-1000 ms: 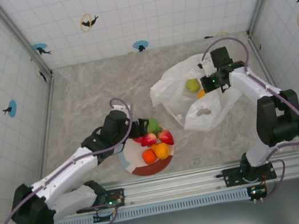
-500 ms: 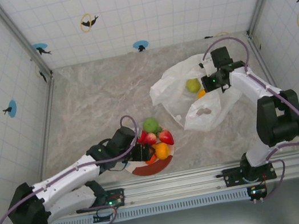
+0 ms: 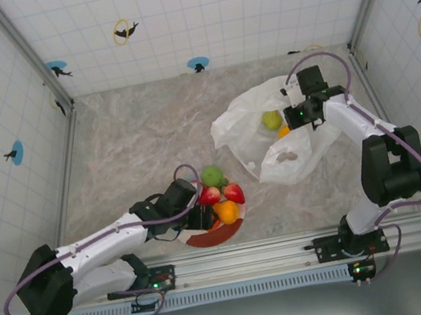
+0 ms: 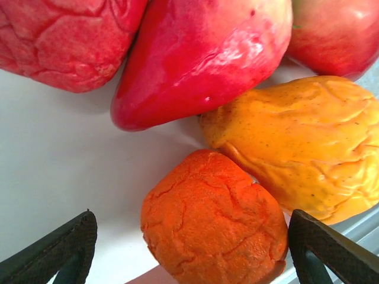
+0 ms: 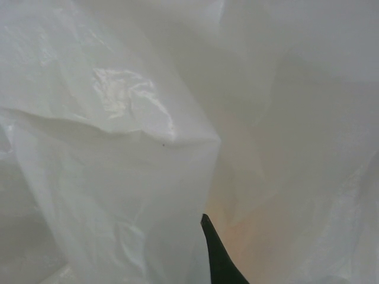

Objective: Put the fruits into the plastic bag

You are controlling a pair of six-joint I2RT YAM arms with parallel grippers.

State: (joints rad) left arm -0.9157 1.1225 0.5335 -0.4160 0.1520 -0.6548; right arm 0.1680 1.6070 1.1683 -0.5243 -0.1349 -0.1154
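Observation:
On the round plate (image 3: 208,238) lie a green apple (image 3: 213,176), red strawberries (image 3: 209,195), a red apple (image 3: 234,194) and an orange citrus ball (image 3: 227,211). My left gripper (image 3: 202,218) is low over the plate and open. In the left wrist view its dark fingertips (image 4: 65,248) stand either side of a deep-orange citrus ball (image 4: 213,228), apart from it; the left gripper (image 4: 192,236) holds nothing. The plastic bag (image 3: 258,128) lies at the back right with a yellow-green pear (image 3: 272,120) and an orange ball (image 3: 284,132) inside. My right gripper (image 3: 301,115) is shut on the bag's rim.
Tiled walls with metal posts enclose the marble table (image 3: 134,138). The right wrist view shows white bag film (image 5: 118,148) close up with one dark fingertip (image 5: 220,257) against it. A paler orange fruit (image 4: 302,154) and a red fruit (image 4: 201,59) crowd the citrus ball.
My left gripper has moved from beside the green apple toward the plate's near side and dropped over the deep-orange ball. The right arm and the bag have stayed still.

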